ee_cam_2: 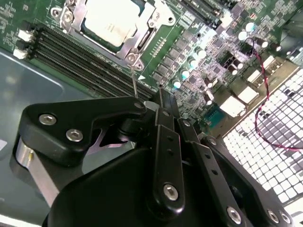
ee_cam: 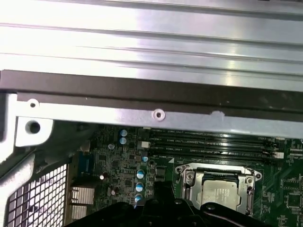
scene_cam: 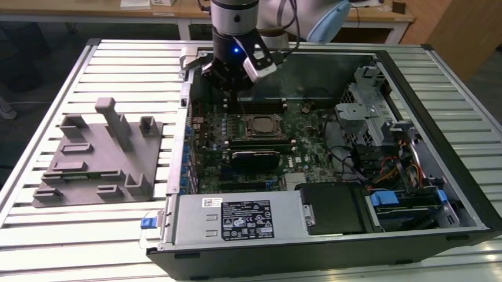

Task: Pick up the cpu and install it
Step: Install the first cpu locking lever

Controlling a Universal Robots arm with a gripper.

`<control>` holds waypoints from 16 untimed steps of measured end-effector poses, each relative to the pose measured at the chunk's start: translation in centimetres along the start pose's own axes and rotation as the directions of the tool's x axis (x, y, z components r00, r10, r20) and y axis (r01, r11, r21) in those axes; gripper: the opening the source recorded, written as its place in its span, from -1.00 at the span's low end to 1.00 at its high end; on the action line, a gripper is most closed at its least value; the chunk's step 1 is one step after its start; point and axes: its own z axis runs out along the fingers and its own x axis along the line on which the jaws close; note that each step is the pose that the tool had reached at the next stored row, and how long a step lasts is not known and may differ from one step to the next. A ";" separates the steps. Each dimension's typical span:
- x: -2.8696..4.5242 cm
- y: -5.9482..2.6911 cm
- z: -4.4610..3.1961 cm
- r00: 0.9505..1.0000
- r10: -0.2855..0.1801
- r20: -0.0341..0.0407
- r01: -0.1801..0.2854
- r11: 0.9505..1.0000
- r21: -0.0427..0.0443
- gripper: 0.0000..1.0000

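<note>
Silver-topped, the cpu (ee_cam_2: 111,21) seems already seated in its socket — the gripper (ee_cam_2: 156,101), closed on nothing, is best kept clear overhead.

cpu (ee_cam: 220,196): silver top, sitting in its socket frame on the green board
memory slots (ee_cam: 213,142): long black rows just beside the socket
table top (ee_cam: 151,56): shiny ribbed metal
gripper (ee_cam: 163,208): dark bits near the socket

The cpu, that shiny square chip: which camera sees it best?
The second wrist view: the cpu sits close and bright in its socket. The first wrist view shows it partly behind the tool, and the exterior view shows it small on the motherboard.
</note>
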 end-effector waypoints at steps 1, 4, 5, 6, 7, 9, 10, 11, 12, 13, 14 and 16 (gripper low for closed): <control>0.00 0.10 0.01 1.000 0.000 0.000 0.000 1.000 0.000 -0.79; -0.02 0.41 0.02 1.000 -0.001 0.000 0.001 1.000 0.000 -0.79; -0.02 0.45 0.01 1.000 -0.002 0.000 0.002 1.000 0.000 -0.79; -0.02 0.47 0.01 1.000 -0.002 0.000 0.002 1.000 0.000 -0.79; -0.02 0.50 0.02 1.000 -0.002 0.001 0.002 1.000 0.000 -0.79; -0.03 0.51 0.03 1.000 -0.002 0.002 0.002 1.000 -0.001 -0.79; -0.04 0.51 0.03 1.000 -0.002 0.003 0.002 1.000 -0.001 -0.79; -0.05 0.52 0.02 1.000 -0.002 0.003 0.002 1.000 -0.002 -0.79; -0.07 0.52 0.02 1.000 -0.002 0.004 0.002 1.000 -0.002 -0.79; -0.10 0.52 0.02 1.000 -0.002 0.004 0.002 1.000 -0.003 -0.79; -0.15 0.52 0.01 1.000 -0.003 0.004 0.003 1.000 -0.004 -0.79; -0.47 0.50 0.01 1.000 -0.003 0.004 0.003 1.000 -0.004 -0.79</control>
